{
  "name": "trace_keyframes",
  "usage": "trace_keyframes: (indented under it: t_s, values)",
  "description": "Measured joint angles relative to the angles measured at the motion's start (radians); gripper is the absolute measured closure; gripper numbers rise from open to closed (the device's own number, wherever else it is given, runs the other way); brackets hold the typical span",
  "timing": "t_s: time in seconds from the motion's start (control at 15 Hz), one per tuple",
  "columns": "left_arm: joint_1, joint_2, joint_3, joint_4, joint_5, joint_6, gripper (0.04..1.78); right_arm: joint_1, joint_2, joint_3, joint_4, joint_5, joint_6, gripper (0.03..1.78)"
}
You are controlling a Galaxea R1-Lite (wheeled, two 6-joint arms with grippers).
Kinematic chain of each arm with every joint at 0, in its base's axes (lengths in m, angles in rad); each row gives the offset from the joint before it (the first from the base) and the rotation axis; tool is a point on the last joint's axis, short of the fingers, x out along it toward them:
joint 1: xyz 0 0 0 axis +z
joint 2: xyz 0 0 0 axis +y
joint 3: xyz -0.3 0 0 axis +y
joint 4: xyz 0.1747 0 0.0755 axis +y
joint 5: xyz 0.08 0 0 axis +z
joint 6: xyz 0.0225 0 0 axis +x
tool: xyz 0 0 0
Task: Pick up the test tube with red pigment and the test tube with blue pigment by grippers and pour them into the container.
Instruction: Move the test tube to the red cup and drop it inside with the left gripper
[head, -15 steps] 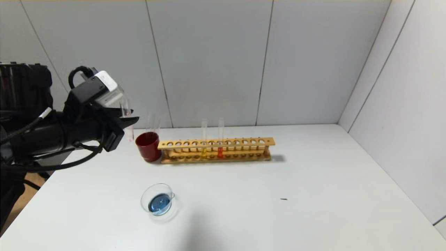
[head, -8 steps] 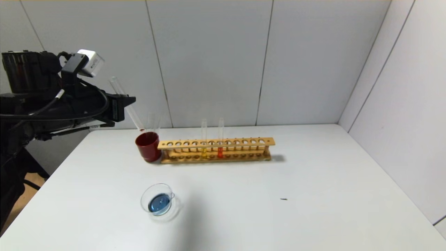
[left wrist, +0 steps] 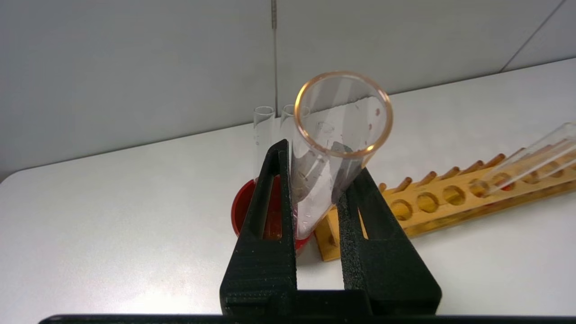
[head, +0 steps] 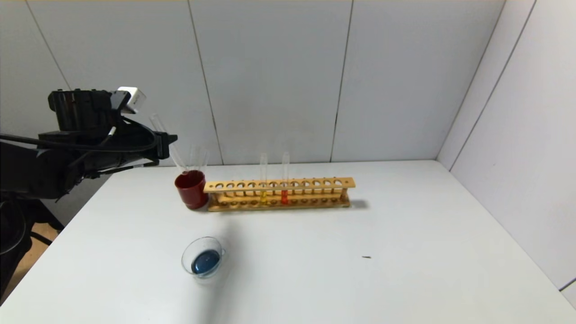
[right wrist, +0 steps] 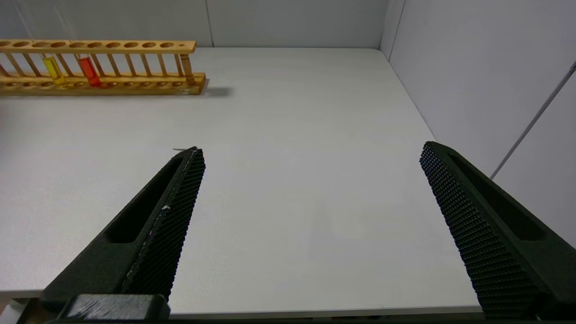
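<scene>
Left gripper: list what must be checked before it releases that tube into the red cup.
1. Grip: left gripper is shut on the emptied test tube. Ok.
2. Tube drained: only red droplets cling to its wall. Ok.
3. Aim: the tilted tube's lower end points at the red cup. Ok.
4. Lower end already inside the cup's rim: cannot tell.
5. Clearance from the two clear tubes standing in the cup: they are very close. Cannot tell.
6. Right gripper: open, held well above the table's front, away from the wooden rack. Ok.
</scene>
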Motion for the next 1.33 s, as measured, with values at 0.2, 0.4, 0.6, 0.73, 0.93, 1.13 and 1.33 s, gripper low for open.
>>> trace_keyframes:
  t_s: [0.2,0.4,0.6,0.73,0.93,1.13,1.33]
  values:
    - [0.013,0.074,-0.003,-0.076,0.022,0.004,1.51,0.000,0.000,0.000,0.000,0.000,0.000,0.06]
    - [0.022,0.139,-0.004,-0.117,0.054,0.007,1.51,0.000,0.000,0.000,0.000,0.000,0.000,0.06]
    - [0.024,0.179,-0.015,-0.124,0.056,0.004,1.51,0.000,0.000,0.000,0.000,0.000,0.000,0.06]
    - [0.024,0.205,-0.023,-0.129,0.055,0.003,1.51,0.000,0.000,0.000,0.000,0.000,0.000,0.06]
    - [0.023,0.238,-0.037,-0.145,0.056,0.004,1.51,0.000,0.000,0.000,0.000,0.000,0.000,0.06]
    - [0.023,0.254,-0.040,-0.146,0.057,0.004,1.47,0.000,0.000,0.000,0.000,0.000,0.000,0.06]
    - [0.023,0.261,-0.038,-0.145,0.057,0.005,1.25,0.000,0.000,0.000,0.000,0.000,0.000,0.06]
